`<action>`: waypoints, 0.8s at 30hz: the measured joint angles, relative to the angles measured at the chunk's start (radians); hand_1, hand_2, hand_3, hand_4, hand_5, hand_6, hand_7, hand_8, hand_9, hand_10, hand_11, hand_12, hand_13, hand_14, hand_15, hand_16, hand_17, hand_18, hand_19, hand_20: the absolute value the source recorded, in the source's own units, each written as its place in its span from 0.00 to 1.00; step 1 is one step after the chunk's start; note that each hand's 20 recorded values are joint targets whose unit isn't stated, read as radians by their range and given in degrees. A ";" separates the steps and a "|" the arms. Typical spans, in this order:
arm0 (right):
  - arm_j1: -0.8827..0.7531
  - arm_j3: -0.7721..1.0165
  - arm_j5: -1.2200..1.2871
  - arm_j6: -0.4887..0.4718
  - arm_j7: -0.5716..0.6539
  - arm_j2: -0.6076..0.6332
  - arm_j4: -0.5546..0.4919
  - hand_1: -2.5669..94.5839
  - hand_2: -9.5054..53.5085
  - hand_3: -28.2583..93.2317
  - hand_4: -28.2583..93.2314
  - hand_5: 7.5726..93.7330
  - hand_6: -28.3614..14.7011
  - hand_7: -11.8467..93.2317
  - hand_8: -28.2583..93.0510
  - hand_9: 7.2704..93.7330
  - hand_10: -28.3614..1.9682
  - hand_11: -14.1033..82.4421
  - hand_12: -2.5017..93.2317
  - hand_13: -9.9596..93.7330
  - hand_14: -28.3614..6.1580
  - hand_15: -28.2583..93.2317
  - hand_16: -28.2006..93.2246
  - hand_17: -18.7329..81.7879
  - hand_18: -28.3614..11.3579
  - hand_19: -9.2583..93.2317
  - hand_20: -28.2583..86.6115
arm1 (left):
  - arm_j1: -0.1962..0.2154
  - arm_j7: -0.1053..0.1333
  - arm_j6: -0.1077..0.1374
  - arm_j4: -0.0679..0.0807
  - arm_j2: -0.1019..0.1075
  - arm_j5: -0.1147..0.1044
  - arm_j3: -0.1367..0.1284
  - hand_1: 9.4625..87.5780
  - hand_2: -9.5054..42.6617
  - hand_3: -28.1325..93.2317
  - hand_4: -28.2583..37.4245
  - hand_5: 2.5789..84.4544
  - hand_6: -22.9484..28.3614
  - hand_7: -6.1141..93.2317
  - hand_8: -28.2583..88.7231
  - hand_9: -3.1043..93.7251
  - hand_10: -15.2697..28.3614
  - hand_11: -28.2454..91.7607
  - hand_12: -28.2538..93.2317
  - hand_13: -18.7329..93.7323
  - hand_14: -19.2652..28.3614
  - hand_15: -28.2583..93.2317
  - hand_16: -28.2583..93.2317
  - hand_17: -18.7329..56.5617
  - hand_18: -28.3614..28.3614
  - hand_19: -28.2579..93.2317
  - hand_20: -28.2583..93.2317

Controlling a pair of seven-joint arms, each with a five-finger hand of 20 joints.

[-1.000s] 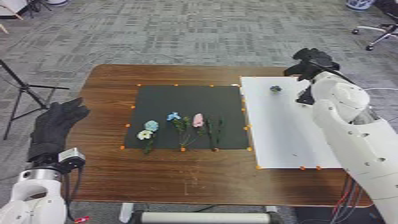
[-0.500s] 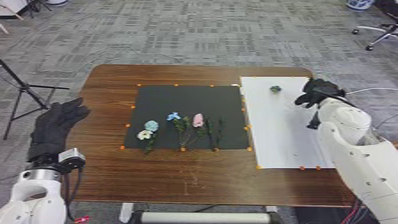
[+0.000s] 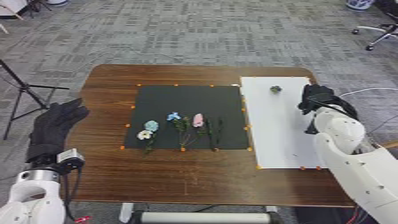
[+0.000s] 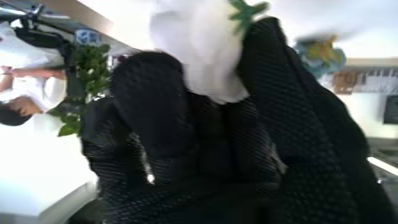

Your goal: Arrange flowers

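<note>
White bloom (image 4: 202, 55) looks pinched between fingers and thumb of the right robot hand (image 3: 318, 97), and what's changed is where that hand sits. A second ago it was out by the far right corner of the white board (image 3: 275, 135); now it's pulled back nearer the robot, over the board's right edge. My read: a flower's in the grip but the placing isn't done, so next it probably needs to swing left and lower gently, as squeezing might crush the petals. Rest of the flowers haven't budged. Small blue one (image 3: 275, 89) is on the board, left of that hand and a bit farther out. Pink flower (image 3: 198, 120), blue flower (image 3: 173, 115) and white daisy (image 3: 144, 135) lie on the dark mat (image 3: 173, 95), well off to its left and nearer the robot.
</note>
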 measured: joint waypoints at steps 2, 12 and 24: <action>0.014 -0.033 0.048 0.055 0.001 0.021 -0.010 0.64 0.10 0.65 0.12 0.83 0.63 0.25 0.30 0.86 0.48 0.32 0.25 0.86 0.57 0.71 0.49 0.61 0.14 0.90 0.73 | 0.000 -0.001 0.000 0.000 0.001 0.000 0.000 0.12 0.39 0.79 0.00 0.60 0.51 0.23 0.19 0.55 0.70 0.45 0.37 0.52 0.80 0.42 0.25 0.33 0.73 0.33 0.38; 0.267 -0.292 0.169 0.143 -0.098 0.045 -0.081 0.63 0.10 0.66 0.12 0.83 0.65 0.24 0.30 0.86 0.50 0.31 0.25 0.86 0.59 0.71 0.49 0.61 0.15 0.91 0.73 | -0.005 -0.004 -0.002 0.002 0.006 0.000 0.002 0.12 0.39 0.79 0.00 0.61 0.50 0.23 0.19 0.55 0.70 0.45 0.37 0.52 0.81 0.42 0.25 0.33 0.73 0.33 0.38; 0.373 -0.446 0.119 -0.004 -0.242 -0.140 -0.093 0.63 0.09 0.67 0.11 0.82 0.67 0.24 0.29 0.85 0.53 0.29 0.26 0.86 0.60 0.73 0.49 0.62 0.17 0.93 0.73 | -0.009 0.003 -0.007 0.001 -0.009 -0.002 0.016 0.12 0.39 0.79 0.00 0.61 0.50 0.23 0.19 0.55 0.70 0.45 0.37 0.52 0.80 0.42 0.25 0.33 0.73 0.33 0.38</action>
